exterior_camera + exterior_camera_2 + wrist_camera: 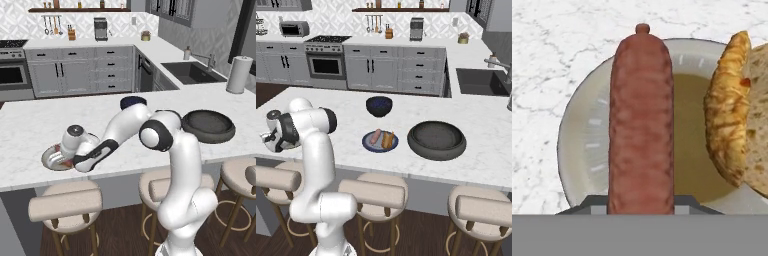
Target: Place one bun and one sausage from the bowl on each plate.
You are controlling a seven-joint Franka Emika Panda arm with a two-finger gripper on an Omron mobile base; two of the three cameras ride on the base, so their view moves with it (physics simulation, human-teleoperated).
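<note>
- I see the sausage (pixel 641 120) gripped lengthwise by my fingers (pixel 641 202), which pinch its near end; it hangs over the beige plate (pixel 582 150), above the plate's brown centre.
- A bun (pixel 729 110) lies on that same plate, just beside the sausage, apart from it.
- From the left base view, the beige plate (pixel 50 159) sits near the front edge of the white marble surface (pixel 30 125), with my hand directly above it.
- The small blue-grey plate (pixel 367 145) carries 1 sausage and 1 bun side by side.
- The wide dark bowl (pixel 436 139) stands just beside the blue-grey plate, and I see nothing in it.
- The smaller dark blue bowl (pixel 379 106) sits behind the blue-grey plate, further back on the surface.
- A paper towel roll (pixel 238 74) stands upright near the sink (pixel 192 71).
</note>
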